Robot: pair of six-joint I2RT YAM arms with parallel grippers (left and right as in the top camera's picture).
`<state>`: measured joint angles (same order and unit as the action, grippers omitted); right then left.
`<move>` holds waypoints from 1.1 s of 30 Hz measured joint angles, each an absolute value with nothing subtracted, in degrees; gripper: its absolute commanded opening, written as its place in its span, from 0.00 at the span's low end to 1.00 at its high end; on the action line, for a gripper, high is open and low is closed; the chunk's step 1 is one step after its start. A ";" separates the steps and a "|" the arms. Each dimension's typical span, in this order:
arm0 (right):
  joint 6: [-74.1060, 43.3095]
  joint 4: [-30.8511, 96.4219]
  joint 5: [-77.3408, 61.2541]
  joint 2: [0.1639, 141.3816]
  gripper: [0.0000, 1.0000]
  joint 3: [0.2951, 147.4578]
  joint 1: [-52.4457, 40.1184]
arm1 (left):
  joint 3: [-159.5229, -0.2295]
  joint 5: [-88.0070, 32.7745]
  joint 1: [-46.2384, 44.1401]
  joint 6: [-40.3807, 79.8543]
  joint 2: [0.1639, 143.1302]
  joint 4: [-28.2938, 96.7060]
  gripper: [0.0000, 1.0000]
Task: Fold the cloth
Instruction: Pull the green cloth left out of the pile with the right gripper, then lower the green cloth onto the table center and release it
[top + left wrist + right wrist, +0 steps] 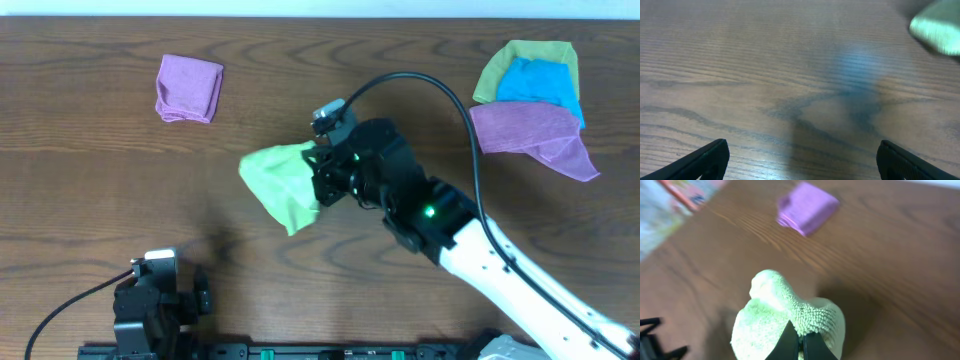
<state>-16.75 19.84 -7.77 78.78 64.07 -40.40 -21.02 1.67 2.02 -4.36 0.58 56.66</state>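
Observation:
The lime-green cloth [280,180] hangs bunched near the table's middle, held up off the wood. My right gripper [318,178] is shut on its right edge; in the right wrist view the two fingers [800,341] pinch the cloth [772,325], which droops away from them. A blurred corner of the cloth [938,31] shows at the top right of the left wrist view. My left gripper [150,300] rests at the front left, far from the cloth, with its fingers [800,160] wide apart and empty over bare wood.
A folded purple cloth [188,88] lies at the back left and shows in the right wrist view [807,207]. At the back right a purple cloth [535,135] lies beside a green cloth [525,58] with a blue one [540,82] on it.

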 measured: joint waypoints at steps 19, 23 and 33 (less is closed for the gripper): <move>-18.00 24.69 8.12 86.46 0.82 64.23 -17.06 | -21.02 1.67 2.02 -4.36 0.58 56.66 0.95; -16.88 26.74 1.52 86.35 0.81 64.25 -17.21 | -21.02 1.67 2.02 -4.36 0.58 56.66 0.95; -8.36 25.52 -10.20 95.22 0.74 64.25 -19.03 | -21.02 1.67 2.02 -4.36 0.58 56.66 0.95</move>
